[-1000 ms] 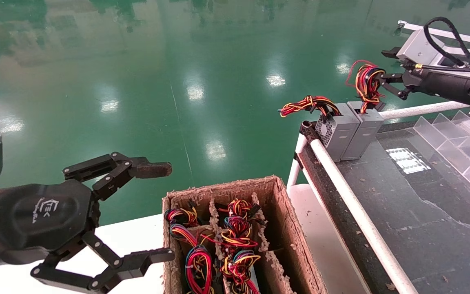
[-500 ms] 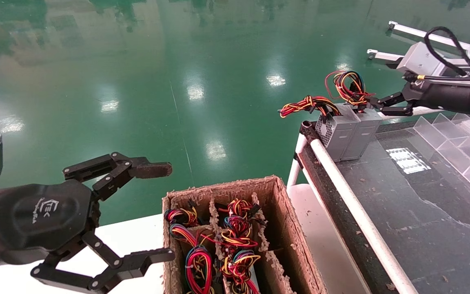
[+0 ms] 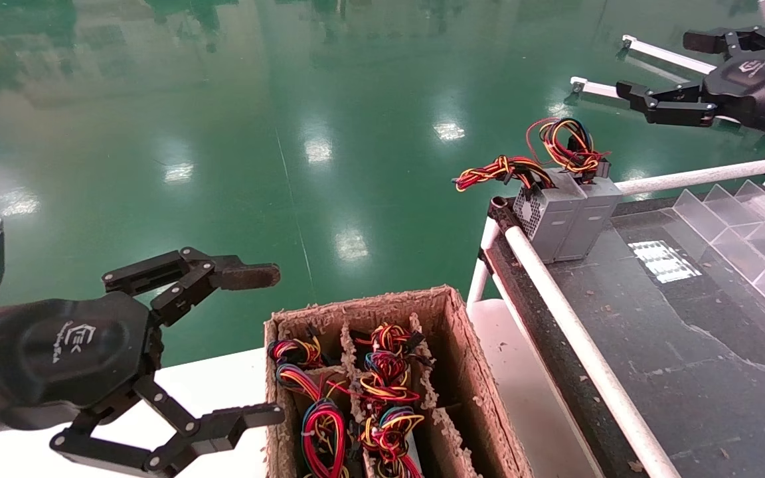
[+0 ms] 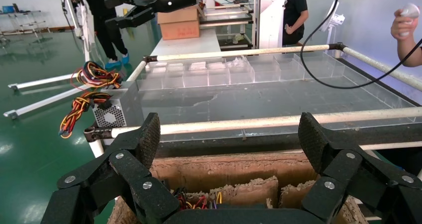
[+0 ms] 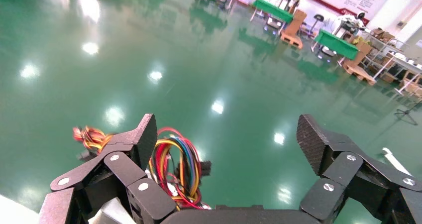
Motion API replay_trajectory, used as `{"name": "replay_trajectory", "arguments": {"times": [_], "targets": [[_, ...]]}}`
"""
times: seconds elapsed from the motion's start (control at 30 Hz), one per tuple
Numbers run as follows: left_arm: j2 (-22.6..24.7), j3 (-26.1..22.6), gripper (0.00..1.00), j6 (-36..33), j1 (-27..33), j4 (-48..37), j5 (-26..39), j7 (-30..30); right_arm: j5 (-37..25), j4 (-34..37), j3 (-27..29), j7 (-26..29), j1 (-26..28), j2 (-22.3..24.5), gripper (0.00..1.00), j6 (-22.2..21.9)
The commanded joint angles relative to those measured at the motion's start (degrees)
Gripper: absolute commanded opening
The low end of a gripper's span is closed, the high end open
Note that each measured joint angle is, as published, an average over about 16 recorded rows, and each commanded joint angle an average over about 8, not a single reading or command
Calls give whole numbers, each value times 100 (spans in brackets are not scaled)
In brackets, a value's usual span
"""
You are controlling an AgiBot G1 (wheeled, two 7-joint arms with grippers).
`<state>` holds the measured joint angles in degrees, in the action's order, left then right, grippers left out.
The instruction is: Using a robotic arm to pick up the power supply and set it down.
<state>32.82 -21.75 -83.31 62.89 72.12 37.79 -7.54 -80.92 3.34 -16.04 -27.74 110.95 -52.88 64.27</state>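
The power supply, a small grey box with a loose loop of red, yellow, black and blue wires, stands at the far corner of the black table. It touches a like grey box with a braided wire tail. My right gripper hangs open above and to the right of it, holding nothing. In the right wrist view the wire loop sits below the open right gripper, beside one finger. My left gripper stays open at the near left, by the cardboard box.
A cardboard box with dividers holds several more wire bundles at the near centre. A white rail runs along the table's left edge. Clear plastic dividers line the right side. A person's hand shows beyond the table.
My right gripper let go of the power supply's wires, opened, and rose back to the right. The wire loop dropped onto the box, which stands on the table.
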Motion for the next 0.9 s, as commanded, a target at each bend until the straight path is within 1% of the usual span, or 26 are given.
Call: {"name": "replay_trajectory", "arguments": {"times": [0.03, 0.2, 0.9], "targets": [[0, 0, 100, 0, 0, 0, 0, 0, 140, 71, 108, 105, -9, 48, 100, 94], [0, 0, 100, 1, -1, -1, -1, 0, 454, -373, 162, 395, -323, 187, 100, 277], [0, -1, 100, 1, 0, -2, -1, 1, 1758, -3137, 101, 1700, -2066, 791, 100, 981]]}}
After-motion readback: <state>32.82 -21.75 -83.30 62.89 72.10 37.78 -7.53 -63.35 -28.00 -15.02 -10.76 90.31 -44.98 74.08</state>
